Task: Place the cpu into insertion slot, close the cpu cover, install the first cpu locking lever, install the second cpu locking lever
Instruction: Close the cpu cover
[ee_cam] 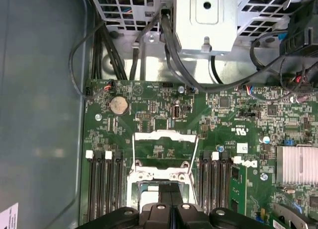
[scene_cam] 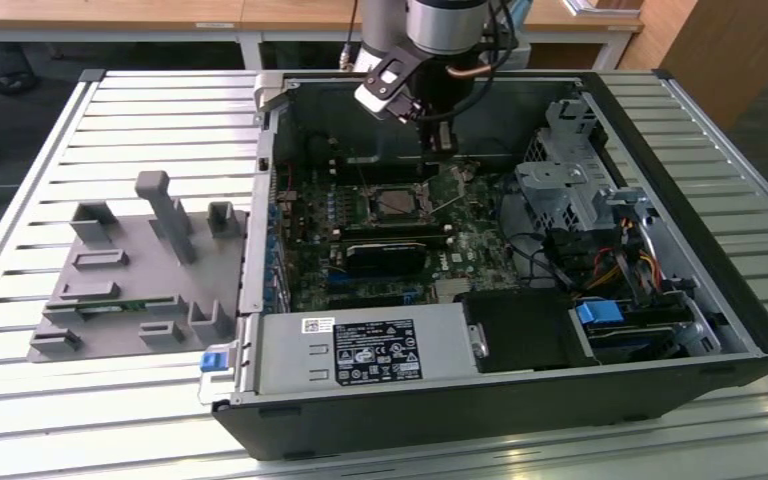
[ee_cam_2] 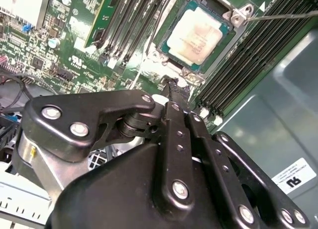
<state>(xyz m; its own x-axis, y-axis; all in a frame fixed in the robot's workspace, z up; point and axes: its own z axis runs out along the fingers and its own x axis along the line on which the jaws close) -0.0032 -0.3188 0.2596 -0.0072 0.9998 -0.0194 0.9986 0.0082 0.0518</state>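
cpu's case [scene_cam: 491, 425]: open tower, arm reaching down into it.
motherboard [ee_cam: 223, 119]: green, lying flat on the case floor.
gripper [ee_cam_2: 174, 85]: jaws pressed together, nothing pinched that i can see, tip low over the board.
cpu cover [ee_cam: 164, 136]: looks swung up, off the chip.
insertion slot [ee_cam_2: 239, 14]: filled, gripper tip just beside its rim.
cpu [ee_cam_2: 196, 35]: seated flat inside the slot, silver top bare.
lever wire [ee_cam_2: 283, 13]: raised, angled off to one side.
tip, my read: cover step in hand, so push the frame's edge squarely and stay off the chip top and the wire.
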